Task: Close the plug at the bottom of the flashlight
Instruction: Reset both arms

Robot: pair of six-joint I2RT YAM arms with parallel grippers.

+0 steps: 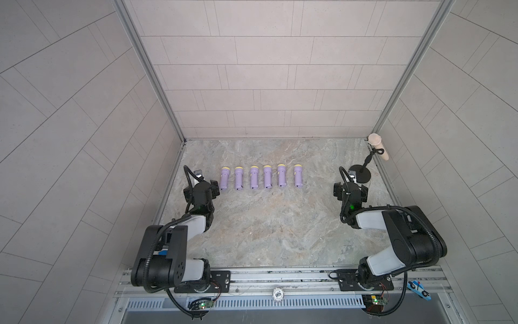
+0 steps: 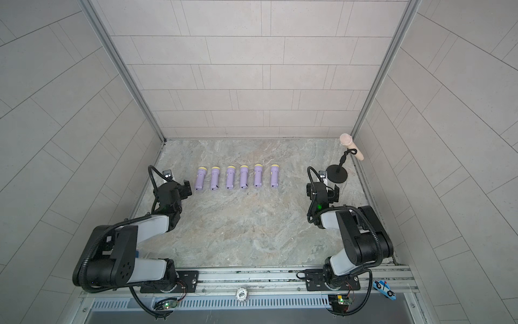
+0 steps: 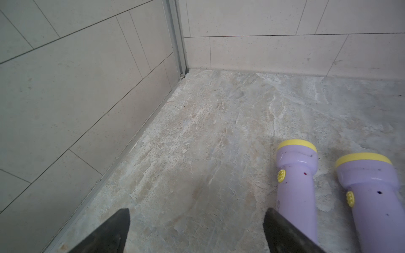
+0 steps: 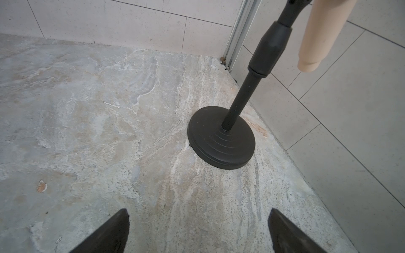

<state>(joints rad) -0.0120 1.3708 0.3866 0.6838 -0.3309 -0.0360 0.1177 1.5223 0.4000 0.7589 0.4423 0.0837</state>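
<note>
Left gripper point(image 3: 197, 229) and right gripper point(image 4: 198, 229) are both wide open and empty. The flashlight row point(image 1: 267, 178) lies flat, with the left gripper just beside its end and the right well apart. Best approach is probably to have one gripper steady the body while the other presses the plug squarely.

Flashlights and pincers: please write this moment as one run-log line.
stage: not started | flashlights: six in row, lying | left pincer: open, empty, beside end flashlight | right pincer: open, empty, near microphone stand

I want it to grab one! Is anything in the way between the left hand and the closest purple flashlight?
Nothing visible is. The left hand hangs open right beside the end flashlight of the row, with only marble tabletop near them.
</note>
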